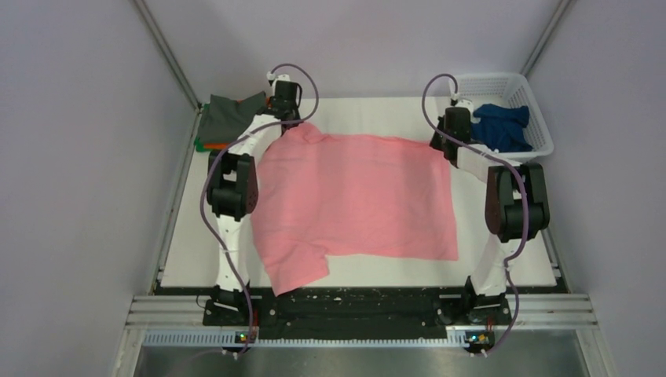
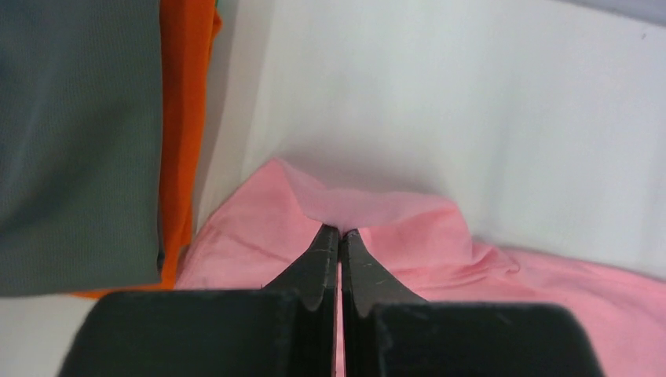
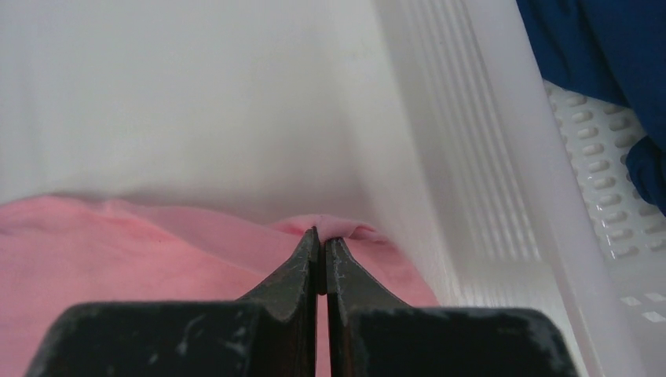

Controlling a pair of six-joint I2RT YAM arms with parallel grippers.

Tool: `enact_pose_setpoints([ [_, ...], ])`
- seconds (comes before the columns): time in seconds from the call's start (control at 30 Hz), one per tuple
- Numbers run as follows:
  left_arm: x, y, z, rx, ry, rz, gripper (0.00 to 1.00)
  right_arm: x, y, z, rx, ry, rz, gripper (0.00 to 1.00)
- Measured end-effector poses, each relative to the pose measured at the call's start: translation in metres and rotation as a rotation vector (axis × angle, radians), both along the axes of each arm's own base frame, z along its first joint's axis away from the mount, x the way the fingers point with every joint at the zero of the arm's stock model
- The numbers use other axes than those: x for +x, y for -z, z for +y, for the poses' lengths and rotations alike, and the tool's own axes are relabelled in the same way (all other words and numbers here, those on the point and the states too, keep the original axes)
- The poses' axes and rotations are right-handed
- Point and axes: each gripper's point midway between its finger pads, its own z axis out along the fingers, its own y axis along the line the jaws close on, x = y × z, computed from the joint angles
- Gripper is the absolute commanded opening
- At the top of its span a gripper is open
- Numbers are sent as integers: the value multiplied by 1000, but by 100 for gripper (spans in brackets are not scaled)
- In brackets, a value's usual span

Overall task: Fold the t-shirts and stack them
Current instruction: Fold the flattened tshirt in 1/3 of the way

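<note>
The left fingers (image 2: 314, 271) and right fingers (image 3: 300, 271) were each clamped tight on a far corner of the light pink t-shirt (image 1: 353, 196), likely to draw it flat across the desk (image 1: 192, 251) for folding. The wrist and top views showed those grips; the top view showed the shirt spread mid-desk.

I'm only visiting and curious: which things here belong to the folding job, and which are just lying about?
Job: pink t-shirt, pinched by left gripper and right gripper; dark grey t-shirt; orange t-shirt; navy t-shirt; white basket; white table.
Lying about: nothing.
</note>
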Motion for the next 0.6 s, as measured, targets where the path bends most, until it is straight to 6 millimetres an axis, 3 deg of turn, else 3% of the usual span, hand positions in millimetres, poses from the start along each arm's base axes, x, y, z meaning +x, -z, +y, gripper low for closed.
enact_pose_setpoints([
  [0.07, -12, 4, 1, -16, -10, 20, 0, -3, 3, -1, -9, -5, 16, 0],
  [0.2, -56, 2, 9, -52, -41, 75, 0, -11, 6, -6, -43, -4, 54, 0],
  [0.47, -126, -61, 11, -214, -89, 20, 0, -28, -9, -22, -138, 16, 87, 0],
  [0.6, -163, -65, 12, -266, -117, 47, 0, -32, -9, -26, -165, 8, 108, 0],
])
